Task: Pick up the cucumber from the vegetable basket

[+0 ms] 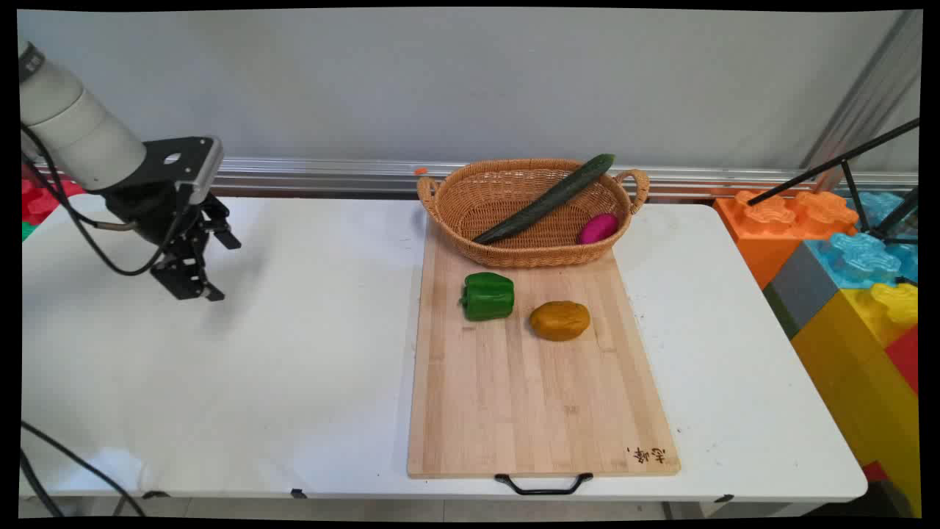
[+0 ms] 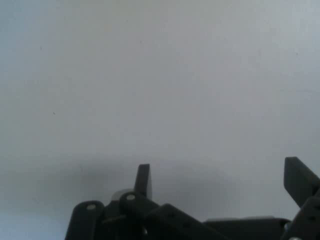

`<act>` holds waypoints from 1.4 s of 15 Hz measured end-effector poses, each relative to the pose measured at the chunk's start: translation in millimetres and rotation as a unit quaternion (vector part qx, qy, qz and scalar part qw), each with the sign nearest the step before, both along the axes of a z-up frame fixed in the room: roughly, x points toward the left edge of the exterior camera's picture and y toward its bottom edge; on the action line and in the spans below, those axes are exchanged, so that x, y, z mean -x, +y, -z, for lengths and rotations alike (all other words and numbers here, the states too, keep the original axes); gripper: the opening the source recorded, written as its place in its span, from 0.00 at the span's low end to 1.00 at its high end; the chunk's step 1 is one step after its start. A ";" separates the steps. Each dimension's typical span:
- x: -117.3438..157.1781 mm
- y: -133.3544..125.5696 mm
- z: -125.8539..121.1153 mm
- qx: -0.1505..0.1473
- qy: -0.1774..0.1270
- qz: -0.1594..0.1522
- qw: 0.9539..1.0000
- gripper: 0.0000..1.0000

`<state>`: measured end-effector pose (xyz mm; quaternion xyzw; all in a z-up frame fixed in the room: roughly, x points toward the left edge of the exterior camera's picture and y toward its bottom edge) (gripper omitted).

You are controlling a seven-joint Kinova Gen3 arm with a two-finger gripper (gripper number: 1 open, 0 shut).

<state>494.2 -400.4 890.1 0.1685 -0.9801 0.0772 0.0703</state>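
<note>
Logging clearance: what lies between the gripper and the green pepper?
Main view: bare white table, then cutting board edge, between gripper and green pepper.

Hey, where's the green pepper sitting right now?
In the main view, the green pepper lies on the wooden cutting board, just in front of the wicker basket and left of the brown potato.
</note>
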 end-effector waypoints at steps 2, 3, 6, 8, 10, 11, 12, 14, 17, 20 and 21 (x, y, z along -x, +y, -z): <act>9.5 -9.6 -1.5 0.012 0.018 -0.020 1.000 1.00; 16.7 -15.6 -3.3 0.019 0.030 -0.032 0.999 1.00; 46.8 -39.6 -14.1 0.044 0.069 -0.067 0.994 1.00; 66.4 -53.5 -21.9 0.057 0.085 -0.082 0.991 1.00; 96.5 -72.1 -32.4 0.075 0.100 -0.097 0.987 1.00; 112.2 -80.8 -36.9 0.083 0.104 -0.103 0.986 1.00; 125.5 -88.3 -39.8 0.091 0.108 -0.108 0.984 1.00; 156.1 -106.4 -44.8 0.105 0.118 -0.118 0.980 1.00; 196.3 -133.2 -45.8 0.123 0.136 -0.138 0.973 1.00; 236.8 -164.9 -36.6 0.140 0.154 -0.168 0.964 1.00; 249.5 -175.7 -30.6 0.144 0.159 -0.177 0.960 1.00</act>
